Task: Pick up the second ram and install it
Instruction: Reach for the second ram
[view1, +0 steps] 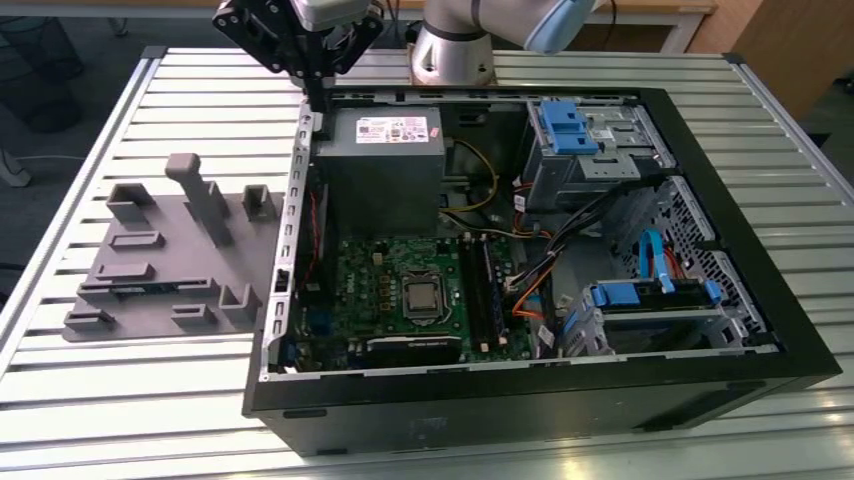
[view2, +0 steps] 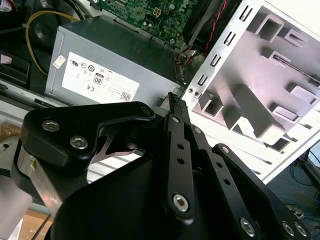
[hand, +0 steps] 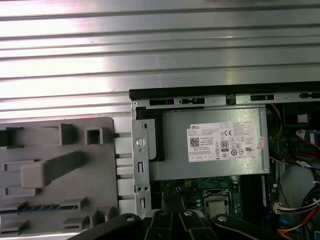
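**Dark-blue ram in its fixture, end effector empty above the case**

Slatted aluminium bench (view1: 107, 100) carrying an opened case (view1: 747, 330) and, toward the exterior view's left edge, a grey fixture (view1: 160, 320). The ram (hand: 44, 206) stands on its long edge in one slot of the fixture, in the part nearest the bench's front edge. Nothing touches it.

The end effector (view2: 172, 100) hangs over the rim of the case beside the power supply (view1: 380, 150), close to the back edge of the bench where the arm's base (view1: 450, 55) stands. Its fingers appear pressed together at the tips, with nothing between them. It is well apart from the ram, with most of the fixture lying between the two.

Step in hand, as judged: the approach that precedes the pick. The ram is neither grasped nor lifted, so installation has not begun.

A grasp from this pose would call for spread fingers, travel across the fixture toward the bench's front-left corner, and jaws aligned to close on the stick's two flat faces without catching the slot walls.

The slots (view1: 477, 285) lie beside the processor on the motherboard (view1: 387, 300). Whether one already holds a stick cannot be told.
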